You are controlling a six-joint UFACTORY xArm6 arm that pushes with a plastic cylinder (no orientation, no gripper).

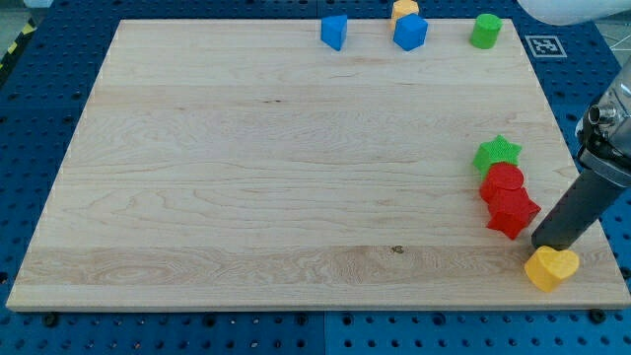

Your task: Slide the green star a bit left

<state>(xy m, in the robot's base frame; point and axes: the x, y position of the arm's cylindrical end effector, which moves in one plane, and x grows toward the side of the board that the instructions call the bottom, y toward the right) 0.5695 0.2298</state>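
Note:
The green star (496, 153) lies near the board's right edge, touching a red round block (503, 181) just below it. A red star (513, 210) sits below that one. My tip (545, 241) is at the lower end of the dark rod (577, 207), down and right of the red star and well below the green star. A yellow heart-shaped block (550, 267) lies right under the tip, near the view's bottom right.
At the view's top stand a blue block (334, 32), another blue block (410, 33) with an orange block (404, 9) behind it, and a green cylinder (485, 31). The wooden board (246, 177) ends close to the right of the rod.

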